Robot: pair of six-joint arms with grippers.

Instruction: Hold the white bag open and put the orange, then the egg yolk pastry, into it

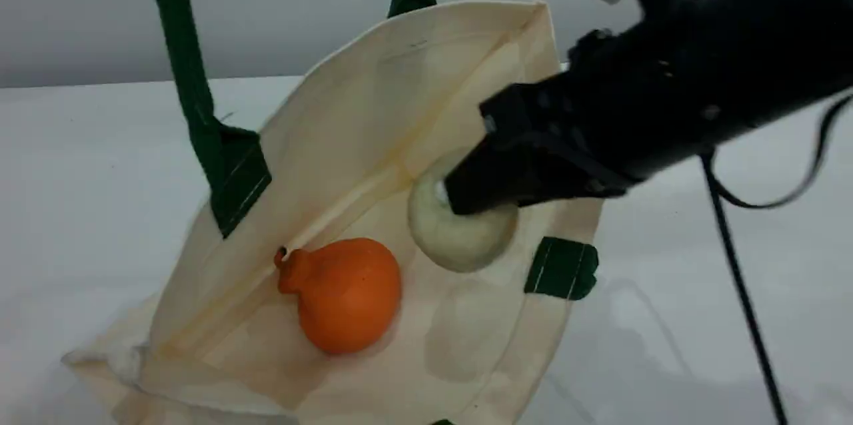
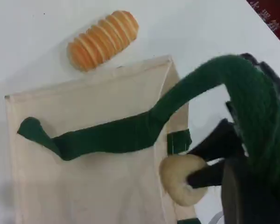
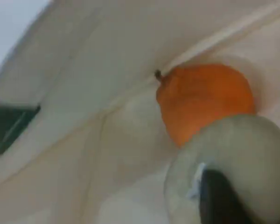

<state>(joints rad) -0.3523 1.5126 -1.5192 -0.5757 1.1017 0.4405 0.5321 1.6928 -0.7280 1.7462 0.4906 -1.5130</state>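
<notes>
Clamping the pastry (image 1: 460,238) inside the bag (image 1: 346,112) mouth beside the orange (image 1: 346,295), the right gripper (image 1: 453,202) risks dropping it outside if the left gripper, shut on the handle (image 2: 252,93), slips

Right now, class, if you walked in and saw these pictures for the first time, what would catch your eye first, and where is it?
The orange stands out most, lying inside the open white bag near its lower middle. Just to its right, the right gripper, a bulky black shape reaching in from the upper right, holds the egg yolk pastry over the bag's mouth. A dark green handle rises taut at upper left.
</notes>
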